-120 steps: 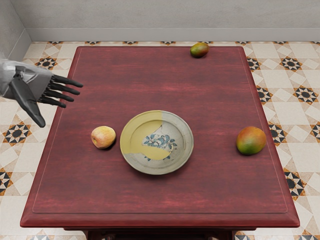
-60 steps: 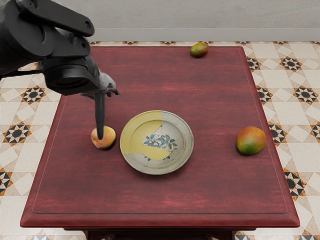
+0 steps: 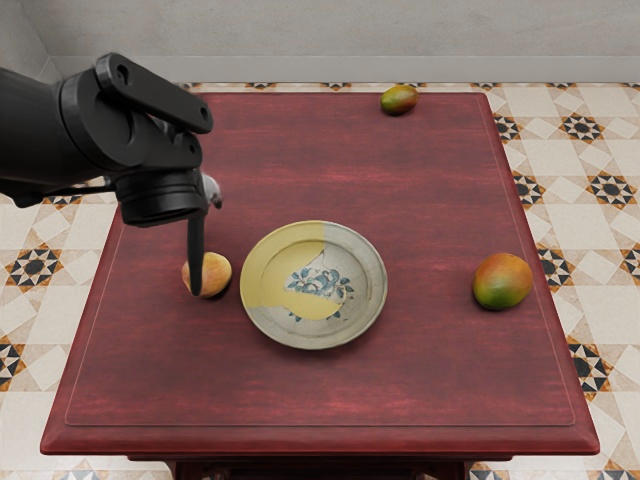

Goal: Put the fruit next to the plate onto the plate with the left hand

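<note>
A yellow-red apple-like fruit [image 3: 217, 272] lies on the red table just left of the plate [image 3: 371, 268], a round dish that is part yellow, part grey with a blue pattern. My left arm comes in from the left edge, and its dark wrist hangs above the fruit. The left hand [image 3: 197, 272] points down at the fruit and looks open. One straight finger [image 3: 195, 250] reaches down across the fruit's left side, while the wrist hides the other fingers. The fruit rests on the table. The right arm is out of view.
A large red-green mango [image 3: 502, 281] lies at the right of the table. A smaller mango [image 3: 399, 99] sits near the far edge. The table's left edge [image 3: 105, 270] runs well to the left of the fruit.
The left arm swung in from the left edge over the table, then lowered slightly and moved slightly right and toward the front. Its finger stays over the fruit. The fruit and plate have not moved.
</note>
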You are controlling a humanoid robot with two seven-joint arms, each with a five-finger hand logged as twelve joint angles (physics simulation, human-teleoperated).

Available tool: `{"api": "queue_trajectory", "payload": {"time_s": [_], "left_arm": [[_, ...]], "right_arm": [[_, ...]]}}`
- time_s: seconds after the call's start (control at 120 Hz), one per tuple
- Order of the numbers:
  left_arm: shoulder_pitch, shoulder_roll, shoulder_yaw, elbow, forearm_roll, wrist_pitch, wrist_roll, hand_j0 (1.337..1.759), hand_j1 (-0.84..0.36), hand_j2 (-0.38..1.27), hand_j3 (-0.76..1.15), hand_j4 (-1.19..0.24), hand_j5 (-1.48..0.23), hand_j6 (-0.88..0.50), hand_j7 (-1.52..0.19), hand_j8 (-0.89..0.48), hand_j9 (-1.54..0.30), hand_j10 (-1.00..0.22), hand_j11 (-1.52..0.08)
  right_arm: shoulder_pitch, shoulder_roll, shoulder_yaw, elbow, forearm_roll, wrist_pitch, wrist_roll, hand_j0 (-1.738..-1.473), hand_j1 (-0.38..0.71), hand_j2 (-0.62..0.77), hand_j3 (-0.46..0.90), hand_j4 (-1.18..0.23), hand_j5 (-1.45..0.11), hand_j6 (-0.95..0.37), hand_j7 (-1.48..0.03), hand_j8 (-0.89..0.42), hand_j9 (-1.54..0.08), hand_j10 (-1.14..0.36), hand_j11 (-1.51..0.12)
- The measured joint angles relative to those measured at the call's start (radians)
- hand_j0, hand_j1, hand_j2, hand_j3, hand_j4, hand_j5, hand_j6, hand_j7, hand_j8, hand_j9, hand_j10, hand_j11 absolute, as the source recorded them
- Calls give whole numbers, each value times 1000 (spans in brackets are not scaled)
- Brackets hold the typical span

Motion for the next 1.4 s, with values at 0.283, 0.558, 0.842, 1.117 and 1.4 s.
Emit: {"api": "queue_trajectory", "payload": {"time_s": [0.283,0.558,0.842,1.117,1.4], "left_arm": [[63,0,-40,-16,0,51,17,1658,203,25,0,-122,-158,-122,-158,-122,-158,-122,-158],[102,0,-50,-15,-4,197,14,1658,172,30,0,-148,-192,-148,-192,-148,-192,-148,-192],[123,0,-55,-16,-1,251,17,1658,149,34,0,-168,-217,-168,-217,-168,-217,-167,-217],[152,0,-68,-14,5,265,22,1658,116,39,0,-195,-252,-195,-252,-195,-252,-194,-252],[173,0,-85,-12,20,274,22,1658,100,42,0,-208,-270,-208,-270,-208,-270,-208,-270]], "right_arm": [[0,0,0,0,0,0,0,-1658,-322,-5,0,-22,-29,-22,-29,-22,-29,-22,-29],[0,0,0,0,0,0,0,-1658,-322,-5,0,-22,-29,-22,-29,-22,-29,-22,-29],[0,0,0,0,0,0,0,-1658,-322,-5,0,-22,-29,-22,-29,-22,-29,-22,-29],[0,0,0,0,0,0,0,-1658,-322,-5,0,-22,-29,-22,-29,-22,-29,-22,-29],[0,0,0,0,0,0,0,-1658,-322,-5,0,-22,-29,-22,-29,-22,-29,-22,-29]]}}
